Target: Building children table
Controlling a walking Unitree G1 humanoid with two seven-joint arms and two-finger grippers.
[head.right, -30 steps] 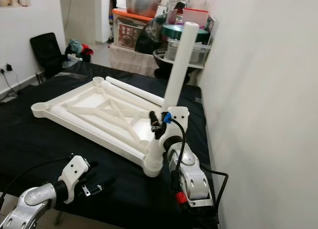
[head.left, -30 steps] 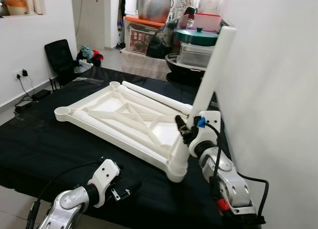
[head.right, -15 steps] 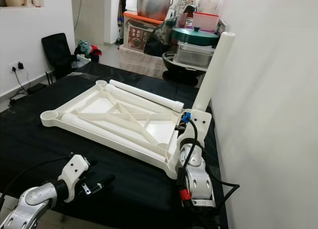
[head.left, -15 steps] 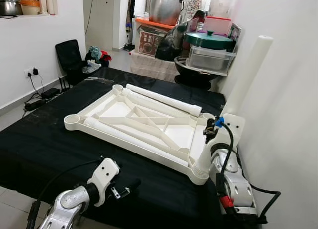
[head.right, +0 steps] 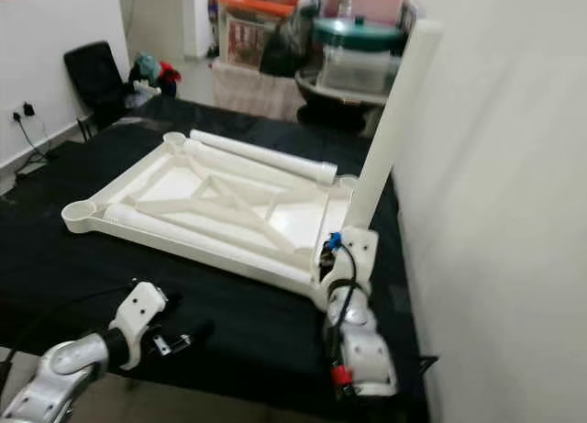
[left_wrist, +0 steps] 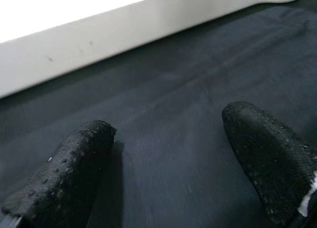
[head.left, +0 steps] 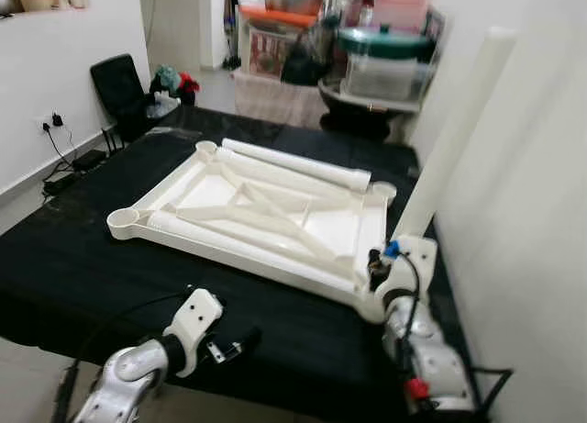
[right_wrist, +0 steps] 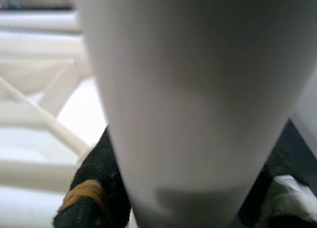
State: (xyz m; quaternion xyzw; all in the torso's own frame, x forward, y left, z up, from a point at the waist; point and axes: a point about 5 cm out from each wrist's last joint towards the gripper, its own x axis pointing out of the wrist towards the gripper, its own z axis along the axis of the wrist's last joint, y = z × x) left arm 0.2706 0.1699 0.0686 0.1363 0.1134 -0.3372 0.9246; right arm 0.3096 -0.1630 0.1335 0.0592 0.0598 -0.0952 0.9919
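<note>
**Leg held over corner socket, tabletop upside down**

White tabletop (head.left: 257,221) lies face-down on the black-covered counter (head.left: 83,267), ribs and corner sockets up, presumably so the legs can be pushed in from above. Its long axis runs from the near right to the far left. A loose leg (head.left: 298,164) lies flat along its far edge, touching or just beside it.

Right gripper (head.left: 378,265) has its fingers closed round the base of a white leg tube (head.left: 454,134), at the near right corner of the tabletop. The tube's long axis is near upright, top leaning slightly right toward the wall (head.left: 541,212), lower end pointing down at the corner socket; whether it is seated is hidden by the wrist. Right wrist view: tube close between the black fingers (right_wrist: 91,198).

Left gripper (head.left: 234,345) hovers low over the cloth near the front counter edge, fingers (left_wrist: 64,173) spread apart, holding nothing, just short of the tabletop's near edge. Likely waiting to steady it.
</note>
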